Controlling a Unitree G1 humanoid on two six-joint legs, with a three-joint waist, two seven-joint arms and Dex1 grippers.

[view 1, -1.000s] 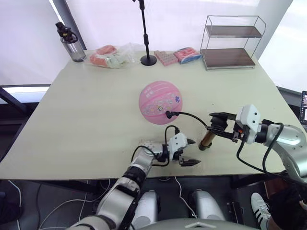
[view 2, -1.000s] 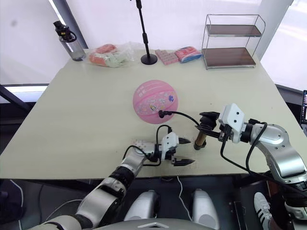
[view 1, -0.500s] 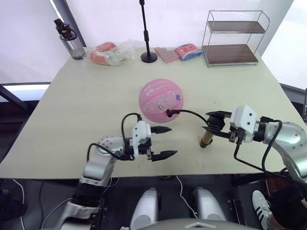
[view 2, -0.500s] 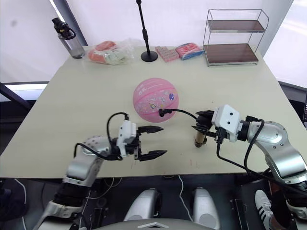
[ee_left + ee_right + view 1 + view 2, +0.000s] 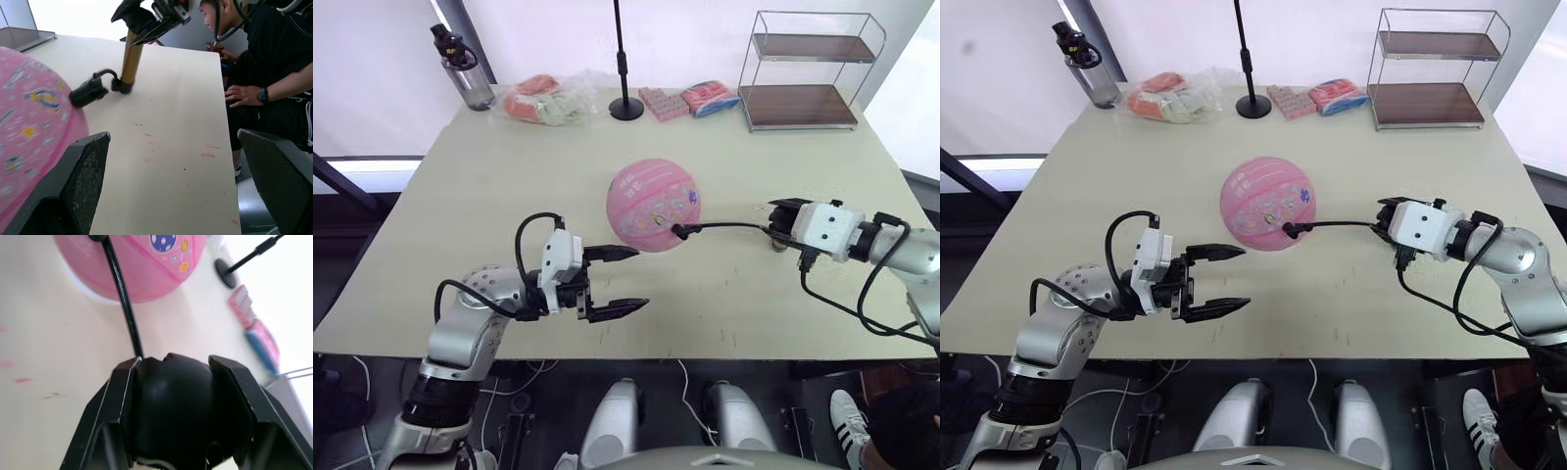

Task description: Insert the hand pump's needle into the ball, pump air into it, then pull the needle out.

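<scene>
Counter (image 5: pixel 509 196) carries the ball (image 5: pixel 653 205) at its middle. My left tool (image 5: pixel 612 281) is open, just left of the ball. My right tool (image 5: pixel 781 217) grips the hand pump (image 5: pixel 131 56) upright, right of the ball; hose fitting (image 5: pixel 679 232) touches the ball.

Count: 1 ball (image 5: pixel 653 205), 1 pump (image 5: pixel 130 58), 1 bottle (image 5: pixel 463 67), 1 stand (image 5: pixel 625 59), 1 rack (image 5: pixel 811 69), 2 grippers: left (image 5: pixel 619 281), right (image 5: pixel 171 396).
</scene>
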